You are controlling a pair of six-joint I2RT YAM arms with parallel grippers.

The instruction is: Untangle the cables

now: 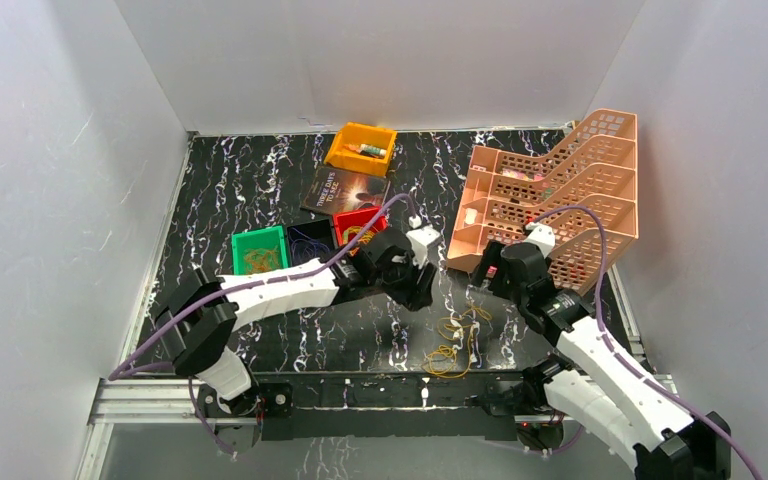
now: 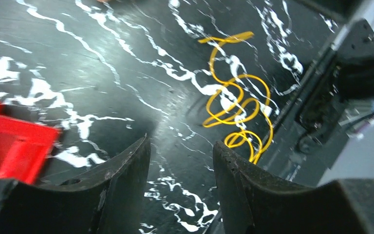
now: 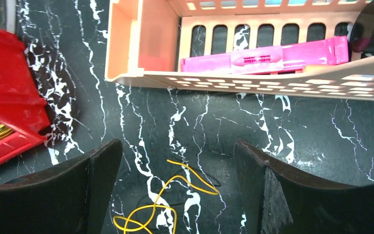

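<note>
Black marbled table (image 1: 260, 180) bears cables (image 1: 455, 340) and a book (image 1: 345, 188), title illegible.

My top camera sits high behind my bases, looking down and forward over the whole marbled table (image 1: 260, 190). The left wrist camera rides low and tilted, skimming the tabletop past my left gripper (image 2: 181, 146) toward my right arm. The right wrist camera looks steeply down past my right gripper (image 3: 177, 148), close in. All three share the yellow cables (image 1: 455, 340) and the red bin (image 1: 352, 216).
</note>
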